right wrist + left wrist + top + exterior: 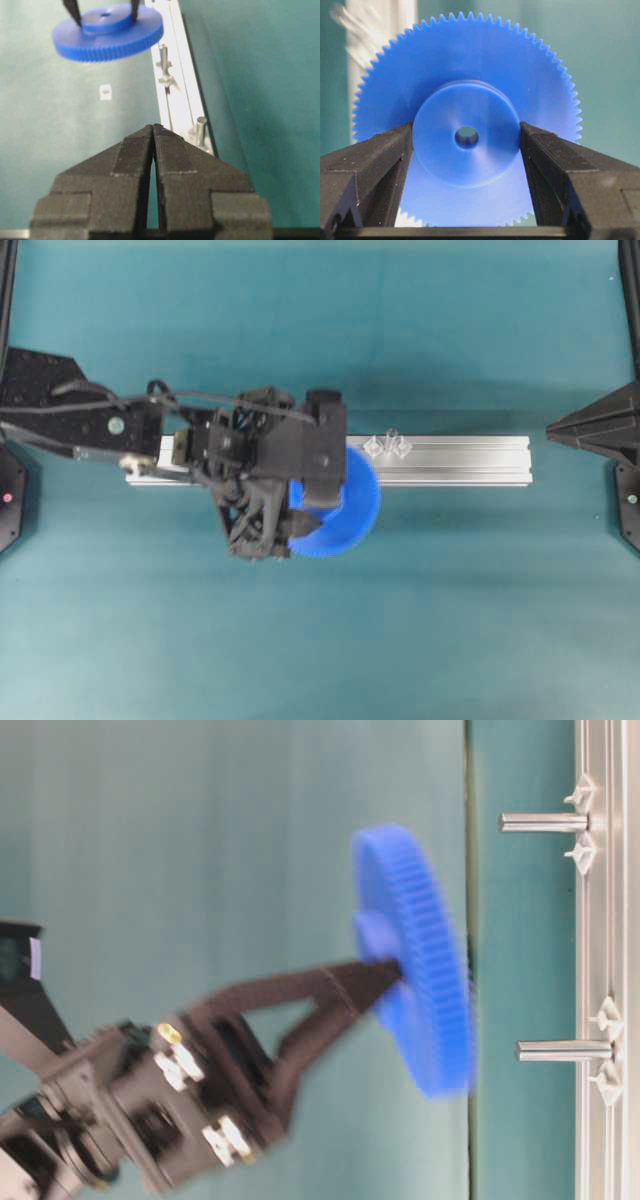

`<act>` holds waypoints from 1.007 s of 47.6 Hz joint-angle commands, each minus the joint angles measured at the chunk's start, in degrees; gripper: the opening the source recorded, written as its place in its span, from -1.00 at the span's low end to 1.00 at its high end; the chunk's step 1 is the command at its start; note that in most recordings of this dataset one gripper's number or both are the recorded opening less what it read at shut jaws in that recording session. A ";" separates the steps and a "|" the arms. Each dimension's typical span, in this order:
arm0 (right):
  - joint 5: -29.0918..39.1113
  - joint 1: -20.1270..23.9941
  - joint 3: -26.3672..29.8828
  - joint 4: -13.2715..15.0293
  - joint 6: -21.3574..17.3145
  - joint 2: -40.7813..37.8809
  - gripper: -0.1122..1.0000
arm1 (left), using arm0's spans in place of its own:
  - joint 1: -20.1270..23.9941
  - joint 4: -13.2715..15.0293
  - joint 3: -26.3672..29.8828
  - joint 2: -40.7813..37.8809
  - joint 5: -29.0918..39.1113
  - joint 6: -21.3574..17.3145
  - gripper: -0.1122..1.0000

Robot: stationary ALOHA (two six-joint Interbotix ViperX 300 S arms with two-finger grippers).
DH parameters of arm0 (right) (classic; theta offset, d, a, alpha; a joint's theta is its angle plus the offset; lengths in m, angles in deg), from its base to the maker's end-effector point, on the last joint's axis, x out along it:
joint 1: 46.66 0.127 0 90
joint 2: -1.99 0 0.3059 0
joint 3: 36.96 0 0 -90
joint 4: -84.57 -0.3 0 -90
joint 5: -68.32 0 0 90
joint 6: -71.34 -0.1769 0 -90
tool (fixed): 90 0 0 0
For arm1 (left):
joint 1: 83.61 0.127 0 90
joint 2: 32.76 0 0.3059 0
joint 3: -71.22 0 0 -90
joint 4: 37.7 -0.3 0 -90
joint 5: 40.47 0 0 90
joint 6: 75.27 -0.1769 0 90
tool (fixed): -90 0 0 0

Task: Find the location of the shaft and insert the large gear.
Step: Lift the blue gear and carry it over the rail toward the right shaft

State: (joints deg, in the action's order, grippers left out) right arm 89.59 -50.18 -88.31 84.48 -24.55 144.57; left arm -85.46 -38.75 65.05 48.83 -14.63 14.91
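Bright blue plastic disc gear: finely toothed rim, raised round hub w/ small centre hole, wider than the silver aluminium rail. Held tilted in the air, hub up, well above rail height. Black fingers of left gripper pinch the hub on opp. sides. From overhead it overlaps the rail's near edge, most of it off to that side.

Shaft: tiny upright light-grey pin btwn two clear diamond-shaped mount pieces, on the rail approx. mid-length, just beyond gear's rim, bare.
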 commanded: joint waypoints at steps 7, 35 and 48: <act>-0.53 -0.18 0.18 -0.09 -0.53 -0.18 -0.66 | 2.55 -0.18 4.13 0.26 -0.26 -1.23 0.49; -0.26 -0.26 -0.35 0.00 -0.53 1.93 -0.66 | 6.50 -0.18 17.14 -14.68 1.41 -10.72 0.50; -0.26 -0.26 -0.53 -0.09 -0.53 2.20 -0.66 | 6.59 -0.18 21.27 -19.78 5.89 -13.71 0.50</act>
State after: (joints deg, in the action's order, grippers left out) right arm 89.59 -50.35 -89.36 84.48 -24.55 147.12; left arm -78.78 -38.75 83.59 28.44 -8.92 1.55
